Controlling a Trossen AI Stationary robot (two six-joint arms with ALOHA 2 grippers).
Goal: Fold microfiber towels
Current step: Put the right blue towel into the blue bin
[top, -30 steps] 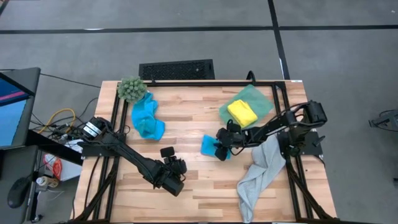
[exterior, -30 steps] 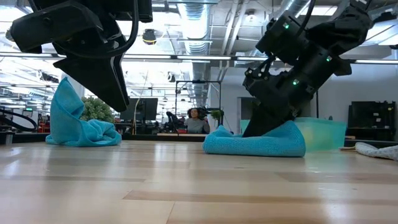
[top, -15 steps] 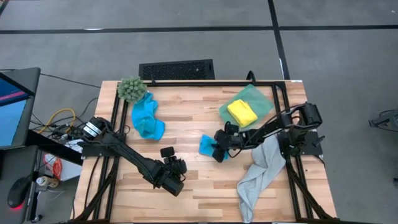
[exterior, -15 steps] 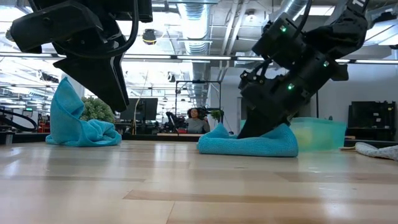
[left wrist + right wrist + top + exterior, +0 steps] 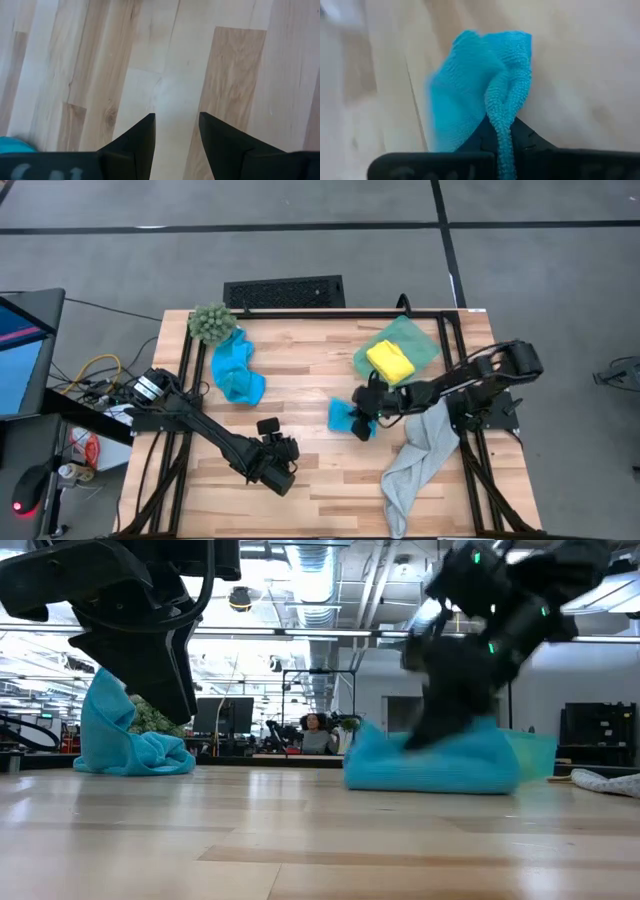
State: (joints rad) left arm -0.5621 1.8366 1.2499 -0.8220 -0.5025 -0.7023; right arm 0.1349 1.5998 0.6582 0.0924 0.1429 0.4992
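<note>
Two bright blue towels lie on the wooden counter (image 5: 300, 370). One blue towel (image 5: 237, 370) sits crumpled near the far left side, just beside the fuzzy green plant (image 5: 211, 323); in the low view it rises to a peak (image 5: 125, 735). The other, a small blue towel (image 5: 345, 418), is near the middle of the counter, and the right gripper (image 5: 364, 421) has its jaws clamped on it. The right wrist view shows a fold of this cloth (image 5: 485, 95) pinched between the two dark fingers (image 5: 530, 141), the rest of it spreading over the wood. In the low view the same towel (image 5: 432, 762) rests on the counter as a low bunched heap under the blurred right arm.

A yellow towel (image 5: 389, 361), folded into a small block, lies in the translucent green bin (image 5: 420, 342) toward the far right. The pale grey towel (image 5: 415, 455) trails in a long limp strip along the near right edge, partly under the right arm.

The left gripper (image 5: 272, 467) hangs above bare wood near the counter's front, left of centre, well apart from every cloth. Its jaws (image 5: 176, 132) stand apart, holding nothing. A person shows far behind the counter in the low view (image 5: 318, 735).
</note>
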